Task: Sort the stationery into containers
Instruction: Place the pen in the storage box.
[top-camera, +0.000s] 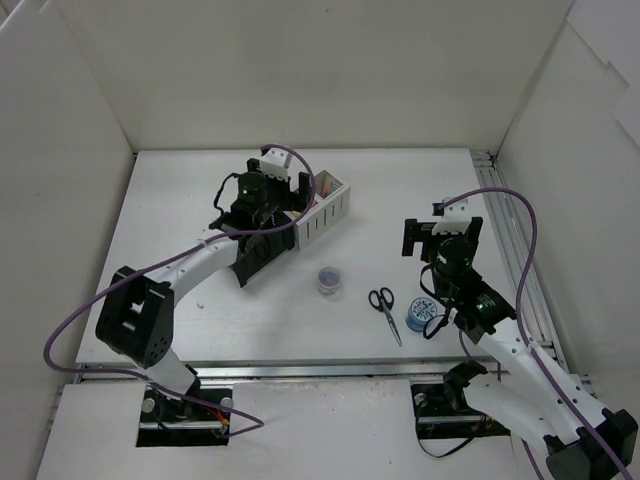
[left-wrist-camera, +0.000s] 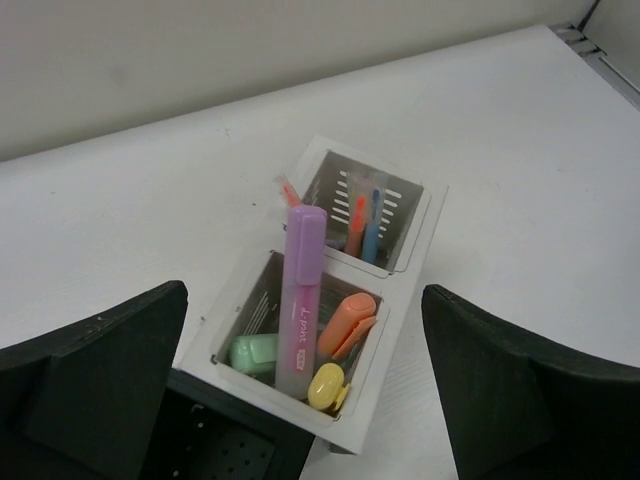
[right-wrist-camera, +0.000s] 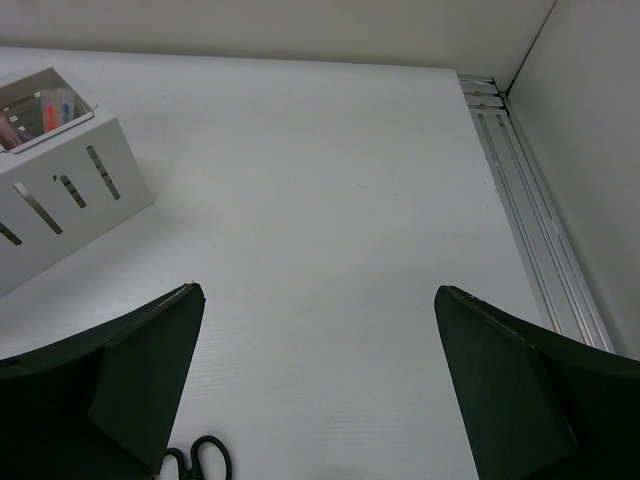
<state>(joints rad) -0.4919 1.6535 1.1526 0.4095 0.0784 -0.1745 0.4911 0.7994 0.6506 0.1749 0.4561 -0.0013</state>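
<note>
The containers (top-camera: 322, 212) stand at the table's middle left, white compartments far, black ones (top-camera: 250, 262) near. My left gripper (top-camera: 283, 190) hovers open above them. In the left wrist view my left gripper (left-wrist-camera: 303, 292) is wide open over a white compartment (left-wrist-camera: 395, 340) holding a purple-pink highlighter (left-wrist-camera: 300, 300), an orange marker (left-wrist-camera: 347, 322), a yellow one (left-wrist-camera: 326, 385) and a pale green item (left-wrist-camera: 255, 352). The far compartment holds orange and blue pens (left-wrist-camera: 365, 225). My right gripper (top-camera: 440, 240) is open and empty above bare table, beyond the scissors (top-camera: 384, 305), blue tape roll (top-camera: 420, 318) and purple-lidded tub (top-camera: 329, 279).
White walls enclose the table on three sides. A metal rail (right-wrist-camera: 530, 220) runs along the right edge. In the right wrist view my right gripper (right-wrist-camera: 318, 290) sees the scissors' handles (right-wrist-camera: 200, 458) at the bottom left and a white compartment (right-wrist-camera: 70, 215) at the left.
</note>
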